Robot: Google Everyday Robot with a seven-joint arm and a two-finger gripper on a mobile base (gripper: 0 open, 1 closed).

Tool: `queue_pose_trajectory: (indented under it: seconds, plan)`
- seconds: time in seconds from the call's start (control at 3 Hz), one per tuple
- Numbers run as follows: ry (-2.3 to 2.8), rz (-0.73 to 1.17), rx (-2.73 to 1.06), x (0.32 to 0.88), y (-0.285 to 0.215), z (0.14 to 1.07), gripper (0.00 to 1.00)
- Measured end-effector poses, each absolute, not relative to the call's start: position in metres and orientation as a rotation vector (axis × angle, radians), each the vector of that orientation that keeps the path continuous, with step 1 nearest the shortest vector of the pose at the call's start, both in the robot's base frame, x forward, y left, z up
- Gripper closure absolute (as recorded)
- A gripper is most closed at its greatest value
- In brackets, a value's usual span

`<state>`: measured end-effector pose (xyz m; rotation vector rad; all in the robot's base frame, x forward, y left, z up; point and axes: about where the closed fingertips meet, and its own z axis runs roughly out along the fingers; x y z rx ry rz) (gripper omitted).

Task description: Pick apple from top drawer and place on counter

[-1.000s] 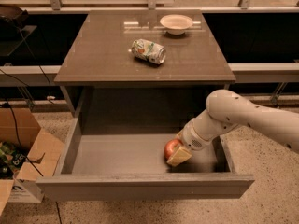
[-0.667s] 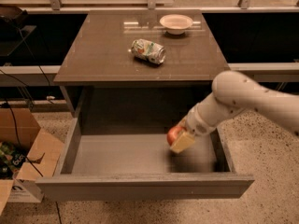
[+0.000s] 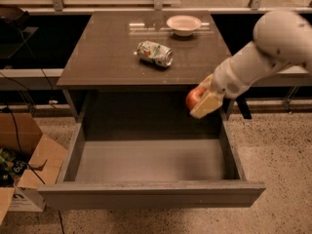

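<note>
The gripper [image 3: 203,102] pinches the apple [image 3: 193,97] high over the far right corner of the open top drawer [image 3: 151,194], probably to clear the counter [image 3: 107,57] edge before placing.

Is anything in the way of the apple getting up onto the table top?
Nothing visible. The gripper holds the apple above the top drawer, at the counter's front edge; the can and bowl sit farther back.
</note>
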<state>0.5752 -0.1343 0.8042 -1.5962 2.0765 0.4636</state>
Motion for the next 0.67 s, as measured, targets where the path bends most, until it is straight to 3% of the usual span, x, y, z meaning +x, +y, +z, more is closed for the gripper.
queue_pose_trajectory:
  seconds: [0.67]
  plan:
    - [1.916,0.363,-1.547,0.64,-0.147,0.93,1.0]
